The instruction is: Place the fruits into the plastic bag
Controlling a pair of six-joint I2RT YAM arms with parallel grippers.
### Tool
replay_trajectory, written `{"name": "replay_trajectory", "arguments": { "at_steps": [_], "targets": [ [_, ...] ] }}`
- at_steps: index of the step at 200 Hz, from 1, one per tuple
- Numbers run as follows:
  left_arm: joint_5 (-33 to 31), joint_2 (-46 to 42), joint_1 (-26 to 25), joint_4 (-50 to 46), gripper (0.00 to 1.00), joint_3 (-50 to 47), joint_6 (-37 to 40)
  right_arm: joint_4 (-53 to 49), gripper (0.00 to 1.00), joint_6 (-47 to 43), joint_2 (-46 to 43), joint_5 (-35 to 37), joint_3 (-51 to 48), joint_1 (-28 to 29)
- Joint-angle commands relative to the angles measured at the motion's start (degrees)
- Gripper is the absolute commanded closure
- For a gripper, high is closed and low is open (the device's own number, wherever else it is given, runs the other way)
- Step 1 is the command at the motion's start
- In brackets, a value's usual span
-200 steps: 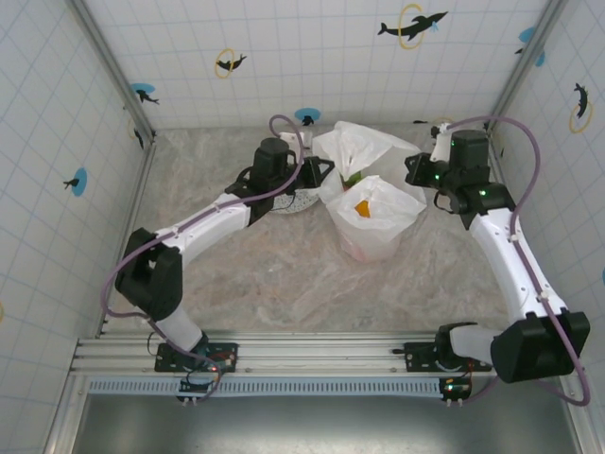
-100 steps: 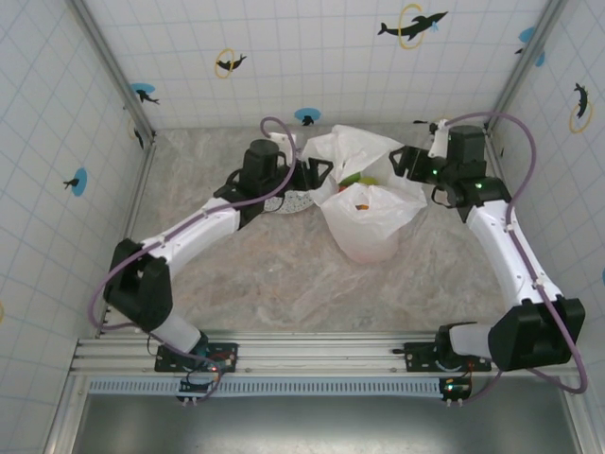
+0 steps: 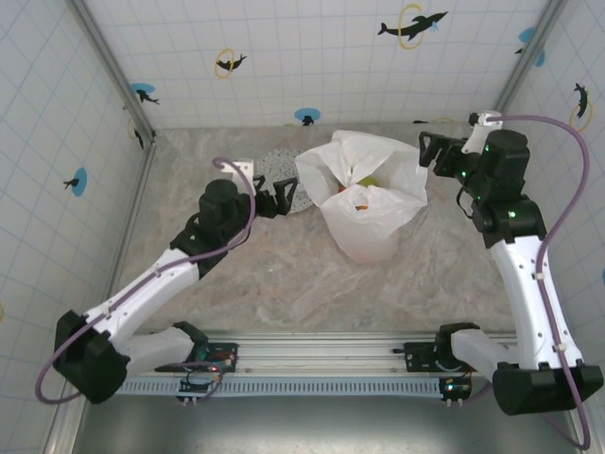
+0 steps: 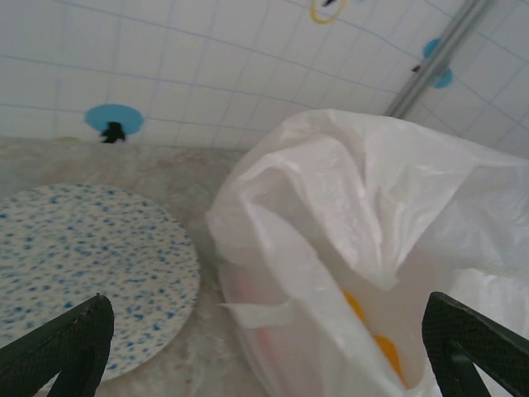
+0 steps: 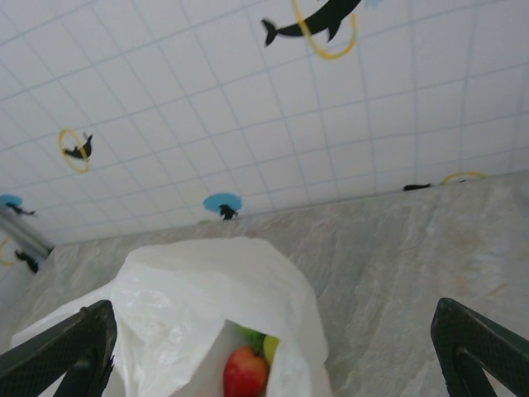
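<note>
Fruits [image 3: 361, 194] sit inside the plastic bag [image 3: 369, 227]. From the top view I see small bits of red, orange and green down in its open mouth. The bag stands on the table [image 3: 284, 274], a little past the middle toward 12 o'clock. I think the fruits at the bottom weigh it down and help it stand up. My left gripper [image 3: 279, 199] is at the bag's 9 o'clock, over the speckled plate [image 3: 277, 163]. My right gripper [image 3: 431, 154] is at the bag's 2 o'clock. Both are spread wide and hold nothing. Both have let go and are drawing away from the bag, and the mouth stays open. I cannot count the fruits, because the bag's folds cover most of them.

From my left wrist, my left gripper [image 4: 264, 302] has its fingertips [image 4: 70, 343] far apart at the bottom corners. The bag [image 4: 364, 190] is at 3 o'clock, and something orange [image 4: 374, 343] glows through its thin side. The plate [image 4: 83, 248] is at 9 o'clock, cut off at the edge.

From my right wrist, my right gripper [image 5: 270, 308] is just as wide. The bag [image 5: 182, 298] is at 7 o'clock. A red fruit [image 5: 245, 372] and a green one [image 5: 252, 337] peek out of its mouth. The bottom edge cuts the rest off.
</note>
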Motion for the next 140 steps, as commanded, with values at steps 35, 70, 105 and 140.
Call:
{"name": "replay_trajectory", "arguments": {
  "at_steps": [35,70,105,140],
  "targets": [
    [-24.76,-8.92,0.21,-0.25,0.02,-9.74,5.61,5.35,0.00,-1.78,-5.40,12.25,-10.40,-3.96],
    [-32.22,-9.54,1.81,0.68,0.02,-14.12,7.27,7.10,0.00,-1.98,-5.39,16.57,-16.16,-6.26],
    [-32.32,-7.82,6.18,2.13,0.02,-17.38,7.12,11.36,0.00,-2.62,-4.77,23.70,-23.55,-6.55],
    [-32.32,-5.38,9.71,3.72,0.02,-19.74,6.51,16.33,0.00,-2.93,-4.02,26.28,-31.30,-6.55]
  ]
}}
